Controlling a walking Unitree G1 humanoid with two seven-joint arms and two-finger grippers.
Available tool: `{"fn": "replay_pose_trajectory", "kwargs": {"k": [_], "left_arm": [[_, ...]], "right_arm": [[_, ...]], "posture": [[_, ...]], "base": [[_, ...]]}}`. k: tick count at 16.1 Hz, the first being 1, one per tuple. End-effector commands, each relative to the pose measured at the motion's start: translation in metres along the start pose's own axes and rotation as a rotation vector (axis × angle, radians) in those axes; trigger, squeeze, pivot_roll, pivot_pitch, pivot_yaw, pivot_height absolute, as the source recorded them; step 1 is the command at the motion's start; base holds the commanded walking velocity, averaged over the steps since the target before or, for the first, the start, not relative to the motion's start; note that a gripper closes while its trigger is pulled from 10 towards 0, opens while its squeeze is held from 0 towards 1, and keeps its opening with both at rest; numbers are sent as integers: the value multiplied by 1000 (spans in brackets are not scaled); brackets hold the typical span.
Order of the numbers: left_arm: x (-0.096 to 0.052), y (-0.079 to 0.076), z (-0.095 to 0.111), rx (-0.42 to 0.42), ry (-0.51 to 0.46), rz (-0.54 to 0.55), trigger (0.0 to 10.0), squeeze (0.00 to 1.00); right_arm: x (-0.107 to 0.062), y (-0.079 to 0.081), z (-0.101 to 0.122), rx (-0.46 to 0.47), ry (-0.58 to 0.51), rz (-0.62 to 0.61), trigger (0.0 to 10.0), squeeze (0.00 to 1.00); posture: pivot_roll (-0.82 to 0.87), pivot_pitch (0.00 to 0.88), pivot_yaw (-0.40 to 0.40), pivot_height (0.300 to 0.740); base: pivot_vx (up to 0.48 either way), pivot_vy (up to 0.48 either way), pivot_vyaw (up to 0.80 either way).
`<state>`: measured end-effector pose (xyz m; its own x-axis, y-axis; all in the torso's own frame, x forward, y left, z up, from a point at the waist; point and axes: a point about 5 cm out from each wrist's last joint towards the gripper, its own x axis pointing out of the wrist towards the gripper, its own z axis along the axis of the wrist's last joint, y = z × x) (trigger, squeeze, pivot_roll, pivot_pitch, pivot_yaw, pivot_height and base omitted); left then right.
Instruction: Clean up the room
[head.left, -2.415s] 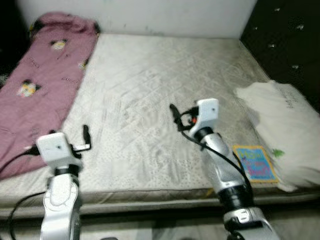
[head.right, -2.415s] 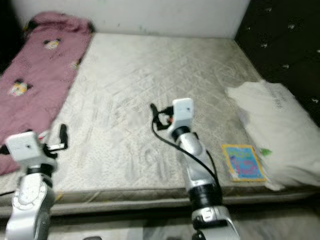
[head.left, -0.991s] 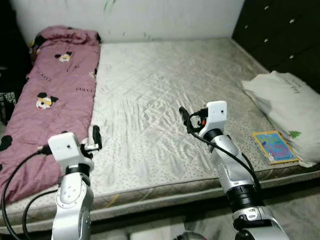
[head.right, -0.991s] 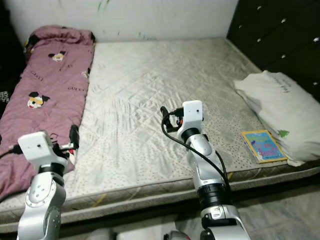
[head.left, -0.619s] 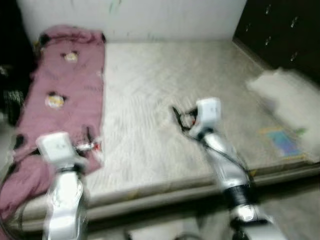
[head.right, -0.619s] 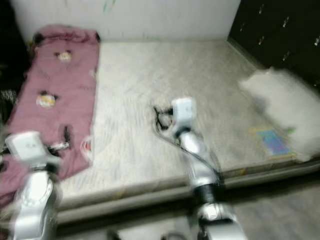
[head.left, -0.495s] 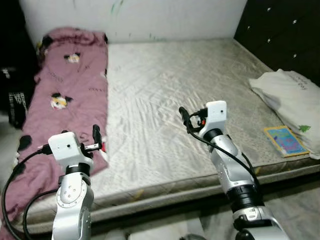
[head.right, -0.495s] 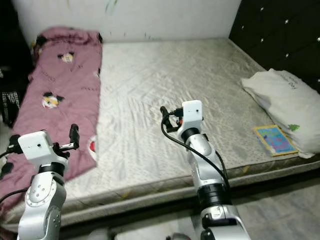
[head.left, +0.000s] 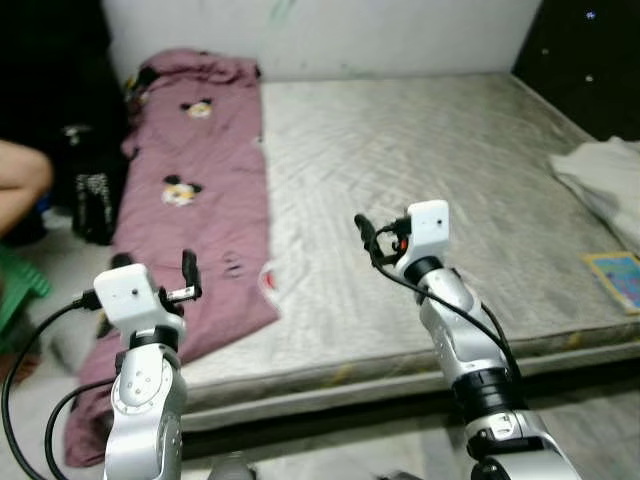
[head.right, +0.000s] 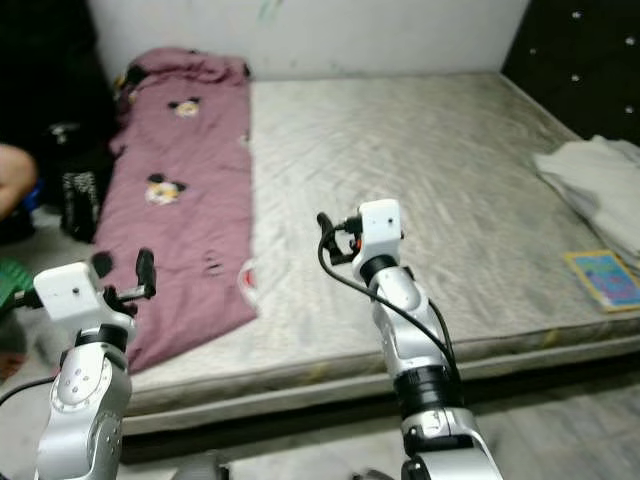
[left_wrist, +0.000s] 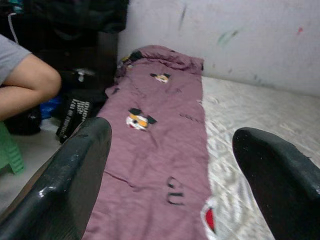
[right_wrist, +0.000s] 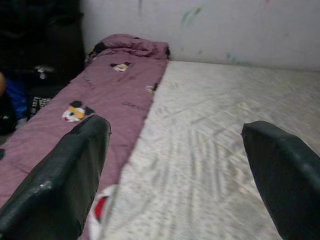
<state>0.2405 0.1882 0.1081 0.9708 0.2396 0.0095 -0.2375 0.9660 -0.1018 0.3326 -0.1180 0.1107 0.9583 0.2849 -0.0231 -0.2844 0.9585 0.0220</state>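
Two grippers up in front of me, both empty. Left gripper (head.left: 188, 268) is raised at the near left, above the low end of the pink blanket (head.left: 195, 190); wrist view shows its fingers (left_wrist: 75, 175) spread wide apart with nothing between them. Right gripper (head.left: 364, 238) hangs over the middle of the mattress (head.left: 420, 180), fingers (right_wrist: 65, 175) also wide apart, holding nothing.

I see the blanket laid in a long strip down the left side of the mattress, cartoon mouse prints on it, bunched up at the far end against the white wall (head.left: 330, 30). Its near end drapes off the left near corner toward the floor.

At the right edge: a white pillow (head.left: 605, 180) on the mattress, and a colourful children's book (head.left: 618, 278) lying flat just near of it, close to the mattress edge. Dark tufted headboard (head.right: 580, 60) behind the pillow at the far right.

Left of the bed, a black bag (head.left: 88, 195) with white lettering stands on the floor beside the blanket. A person's bare bent leg in grey shorts is further left, with something green (head.left: 18, 285) below it, too cropped for me to identify.
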Motion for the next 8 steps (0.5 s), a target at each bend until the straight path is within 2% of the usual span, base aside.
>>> {"fn": "replay_pose_trajectory", "kwargs": {"k": [1, 4, 8], "left_arm": [[-1, 6, 0, 17, 1, 18, 10000, 0], [0, 5, 1, 20, -1, 18, 10000, 0], [1, 5, 1, 30, -9, 16, 10000, 0]], "right_arm": [[4, 8, 5, 5, -16, 26, 10000, 0], [4, 8, 5, 7, -16, 25, 10000, 0], [5, 8, 5, 6, -17, 24, 10000, 0]], "posture": [[-3, 0, -41, 740], [-3, 0, -41, 740], [-3, 0, -40, 740]], "base": [[0, 446, 0], [0, 449, 0], [0, 0, 0]]}}
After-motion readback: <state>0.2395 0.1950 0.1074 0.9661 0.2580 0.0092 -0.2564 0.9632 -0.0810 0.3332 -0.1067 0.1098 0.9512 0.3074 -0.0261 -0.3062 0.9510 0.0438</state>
